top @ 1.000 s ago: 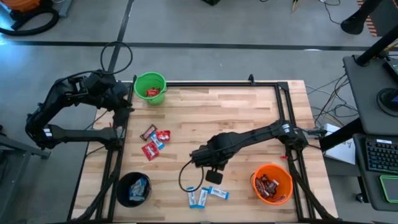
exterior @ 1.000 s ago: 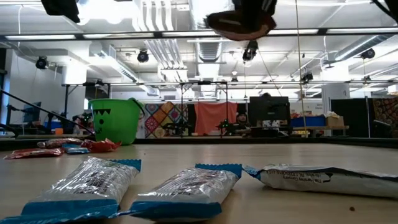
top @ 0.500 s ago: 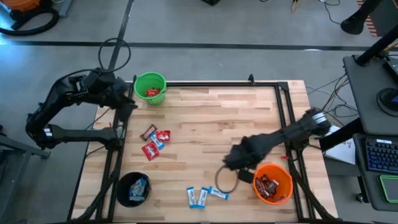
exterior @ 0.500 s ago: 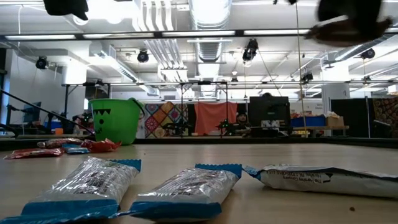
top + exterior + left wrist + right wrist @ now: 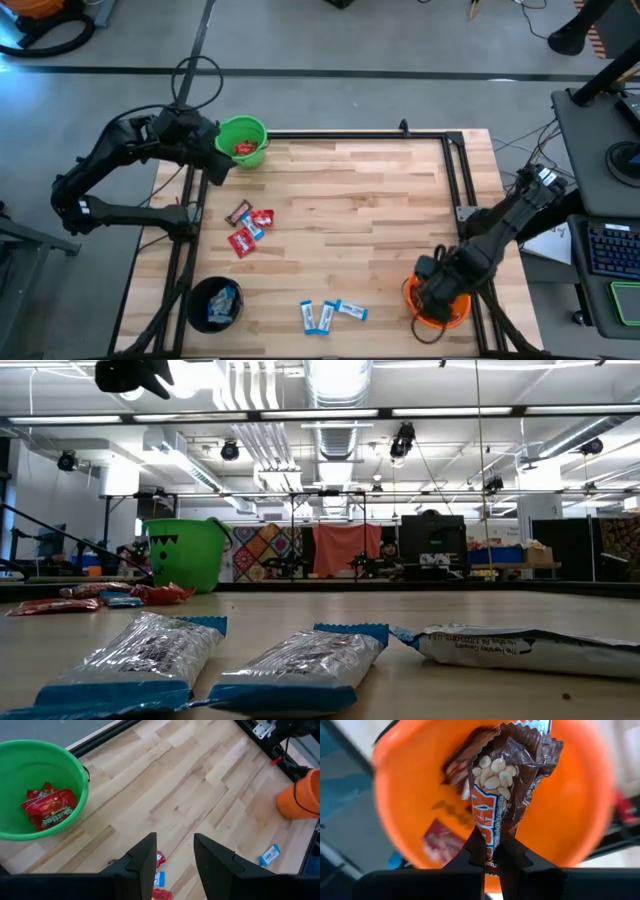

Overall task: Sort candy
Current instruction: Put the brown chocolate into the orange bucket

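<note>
Pinching a glossy, crinkled brown bar [image 5: 502,785], the right gripper [image 5: 432,290] hangs over the round orange plastic bucket [image 5: 412,296] at the table's five o'clock. The left gripper [image 5: 174,865], fingers parted and empty, hovers beside the green bucket [image 5: 250,130] at eleven o'clock.

Matt wood table [image 5: 380,200], smooth plastic buckets [image 5: 241,141], glossy foil candy wrappers [image 5: 300,660].

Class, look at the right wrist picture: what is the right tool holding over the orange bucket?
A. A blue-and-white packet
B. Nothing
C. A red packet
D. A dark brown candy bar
D: the right tool is shut on a dark brown candy bar hanging above the orange bucket.
</note>
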`<state>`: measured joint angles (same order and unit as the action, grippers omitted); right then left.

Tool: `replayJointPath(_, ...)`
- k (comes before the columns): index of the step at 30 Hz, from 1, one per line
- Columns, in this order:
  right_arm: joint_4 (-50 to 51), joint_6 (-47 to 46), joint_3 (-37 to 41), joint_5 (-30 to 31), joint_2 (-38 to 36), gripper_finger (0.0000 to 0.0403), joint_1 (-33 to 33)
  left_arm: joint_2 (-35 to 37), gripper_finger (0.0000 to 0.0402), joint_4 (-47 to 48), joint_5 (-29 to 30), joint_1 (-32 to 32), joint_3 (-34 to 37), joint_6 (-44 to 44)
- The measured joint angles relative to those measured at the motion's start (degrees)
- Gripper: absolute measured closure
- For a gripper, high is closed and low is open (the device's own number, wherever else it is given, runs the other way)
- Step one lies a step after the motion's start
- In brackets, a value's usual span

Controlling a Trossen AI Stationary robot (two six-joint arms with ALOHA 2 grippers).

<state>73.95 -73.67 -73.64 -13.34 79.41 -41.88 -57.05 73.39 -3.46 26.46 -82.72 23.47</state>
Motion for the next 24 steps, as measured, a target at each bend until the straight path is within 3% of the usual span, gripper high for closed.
replayJointPath(11, -5.85, -8.93, 1.57, -0.16, 0.48, 0.0378, -6.76, -4.81, 0.0288, -1.54, 0.0, -0.02, 0.0, 0.39)
replayJointPath(24, -11.93, -8.78, 2.09, -0.2, 2.55, 0.0365, -6.74, -0.03, 0.0288, -1.37, -0.09, -0.02, 0.0, 1.15)
